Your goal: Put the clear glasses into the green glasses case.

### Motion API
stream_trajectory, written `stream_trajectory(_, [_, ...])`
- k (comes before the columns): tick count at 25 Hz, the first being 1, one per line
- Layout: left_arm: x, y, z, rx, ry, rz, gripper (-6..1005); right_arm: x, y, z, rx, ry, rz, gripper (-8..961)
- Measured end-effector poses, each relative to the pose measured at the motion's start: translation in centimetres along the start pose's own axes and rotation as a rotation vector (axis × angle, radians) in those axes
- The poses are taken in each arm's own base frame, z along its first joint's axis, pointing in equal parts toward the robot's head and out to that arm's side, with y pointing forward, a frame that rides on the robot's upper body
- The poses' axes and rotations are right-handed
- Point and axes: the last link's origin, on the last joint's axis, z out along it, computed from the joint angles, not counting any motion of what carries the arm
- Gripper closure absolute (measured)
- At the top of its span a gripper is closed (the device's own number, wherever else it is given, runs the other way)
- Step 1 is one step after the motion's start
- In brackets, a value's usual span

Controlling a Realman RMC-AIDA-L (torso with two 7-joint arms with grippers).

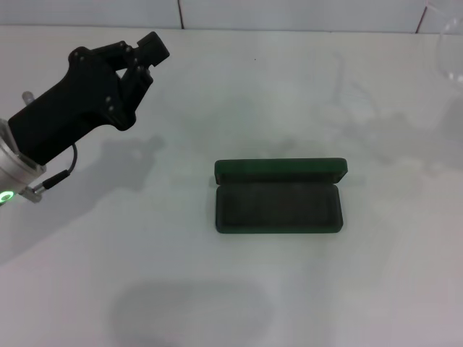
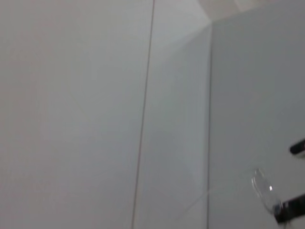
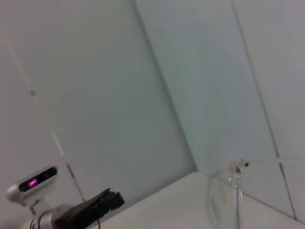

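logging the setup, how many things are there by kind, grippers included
case: 1, dark green, lid open, on the table
glasses: 1, clear, held up at the far right
grippers: 2, the left gripper in the head view, the right gripper seen only from the left wrist, holding the glasses
total: 4

We seem to be in a bare lab or test cell: a plain white bench [image 1: 304, 289] enclosed by seamed white wall panels [image 3: 143, 95].
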Motion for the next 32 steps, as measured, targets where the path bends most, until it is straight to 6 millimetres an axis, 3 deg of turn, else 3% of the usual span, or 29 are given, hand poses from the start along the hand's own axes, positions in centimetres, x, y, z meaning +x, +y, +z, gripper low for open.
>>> stream_trajectory(6, [0.8,0.4,0.3,-0.038,0.055,-0.002,977,3.1,1.2,2.8,-0.171,0.058,-0.134,884])
stream_trajectory(11, [1.6,0.7,1.0,-0.099,0.086,0.007,978,4.1,3.1,5.9,-0.321,0.093,-0.249,884])
stream_trajectory(21, [3.0,0.8,2.5,-0.192,0.121,0.022,977,4.0,5.2,9.3,-0.514,0.195,-0.356,884])
stream_trajectory(32, [3.1,1.8,4.9,-0.320,0.118,0.011,977,3.0,5.4,12.1,-0.527,0.178,-0.470,885])
